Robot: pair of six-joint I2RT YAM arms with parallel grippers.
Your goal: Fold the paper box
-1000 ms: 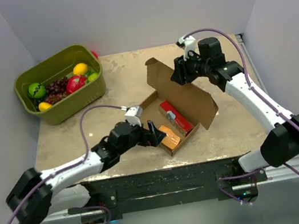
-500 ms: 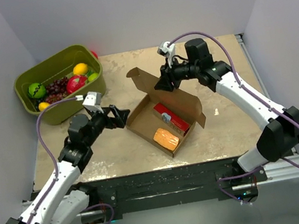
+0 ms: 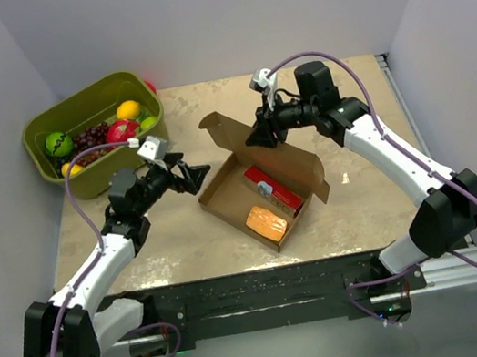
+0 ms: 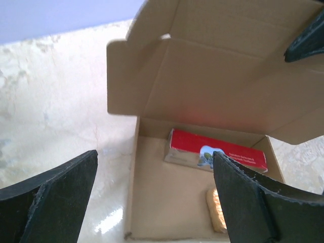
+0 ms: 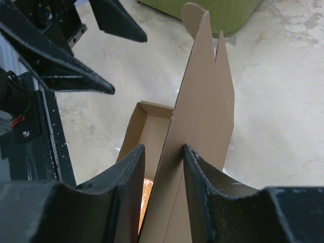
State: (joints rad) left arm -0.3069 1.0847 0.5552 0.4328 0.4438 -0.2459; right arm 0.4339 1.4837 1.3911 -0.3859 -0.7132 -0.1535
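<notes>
- A brown cardboard paper box sits open near the middle of a pale table, between the two robot arms.
- Its lid stands raised at the far side, with a flap sticking up at the far left corner.
- Inside the tray lie a red packet and, nearer the front edge, a small orange block; they lie near each other, and whether they touch is unclear.
- The right gripper reaches in from the far right and pinches the upper edge of the lid, with one finger on each side of the cardboard.
- The left gripper hovers just beside the box's left side, fingers spread wide with nothing between them.
- Its wrist view looks straight into the open tray.
- A green bin of fruit stands at the table's far left corner, well apart from the box.
</notes>
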